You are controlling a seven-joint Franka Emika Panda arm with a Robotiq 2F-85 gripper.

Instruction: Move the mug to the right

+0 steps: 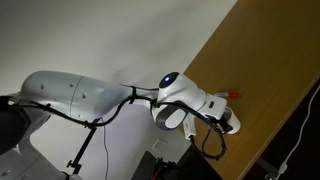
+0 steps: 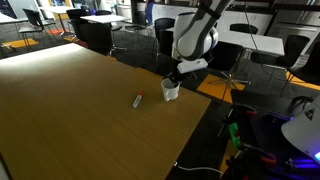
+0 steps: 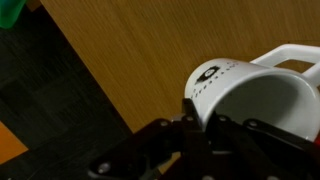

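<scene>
**A:** What is the gripper (image 3: pixel 203 120) doing?

**B:** In the wrist view its dark fingers (image 3: pixel 188 125) stand at the rim of the mug (image 3: pixel 250 95). One seems to be outside the white wall and one towards the darker inside. They pinch the wall.

**A:** Where does the mug sit?

**B:** It is on the table (image 2: pixel 70 110), close to the edge and directly under the gripper (image 2: pixel 174 74). Its handle (image 3: pixel 295 55) points away from the fingers. A red-and-white pen (image 2: pixel 138 98) lies near it, not touching.

**A:** So which step is this?

**B:** I judge it to be the move to the right, with the grasp already done. The next move calls for a sure hold on the rim. After that comes the release, kept away from the table's edge.

**A:** Do the views differ?

**B:** Only the wrist view shows the rim between the fingers. An exterior view gives the pen and the edge. In the side-on exterior view the gripper (image 1: pixel 228 122) hides part of the mug, and a red tip, likely the pen (image 1: pixel 236 93), shows.
</scene>
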